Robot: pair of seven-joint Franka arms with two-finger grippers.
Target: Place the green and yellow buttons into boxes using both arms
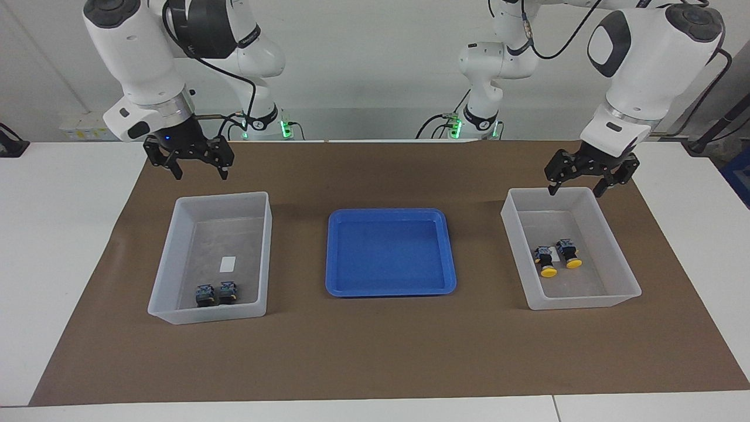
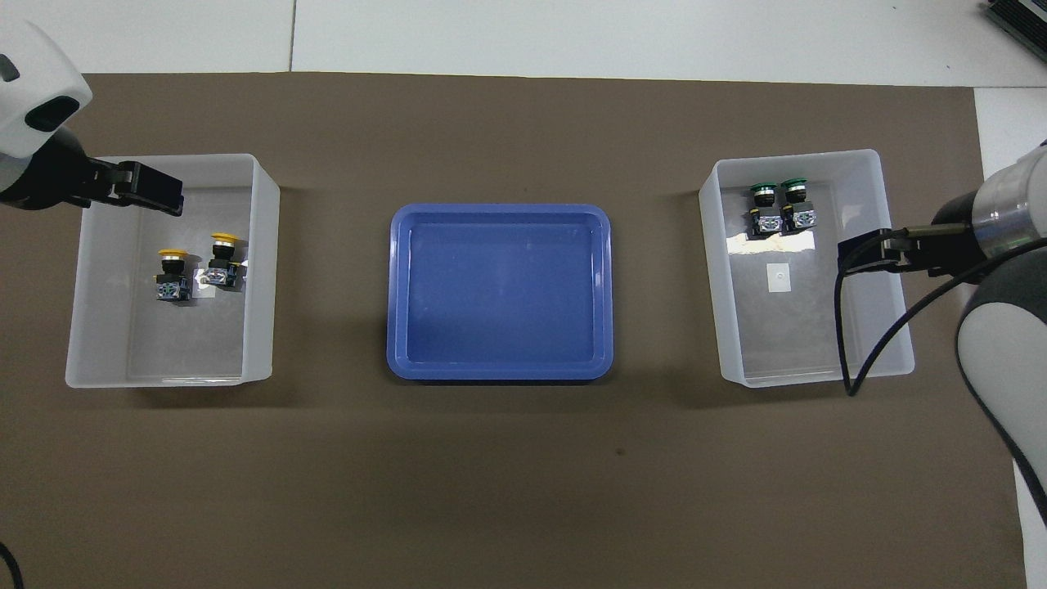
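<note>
Brown matting [image 1: 375, 351] covers a white table [image 1: 58, 234], and the places below are read on the facing view's clock.

The right gripper [image 1: 200, 173] hangs high above the box at the right arm's end [image 1: 265, 252], with its fingers spread wide and nothing between them. Inside that box the two green buttons [image 1: 205, 295] lie side by side at six o'clock, touching or nearly so, against the wall farthest from the robots. A small white label [image 1: 227, 264] lies on the floor just nearer the robots.

At the centre of the mat lies a shallow blue tray [image 1: 389, 214], with no button in it.

The box at the left arm's end [image 1: 624, 275] holds the two yellow buttons [image 1: 547, 262] near its middle, side by side, caps pointing to six o'clock. The left gripper [image 1: 575, 189] hangs high above this box, also spread wide and empty.

By my reading the placing is done, since all four buttons lie in boxes, sorted by colour. What remains looks like the close: each arm would rise and draw toward its base without clipping a rim.
</note>
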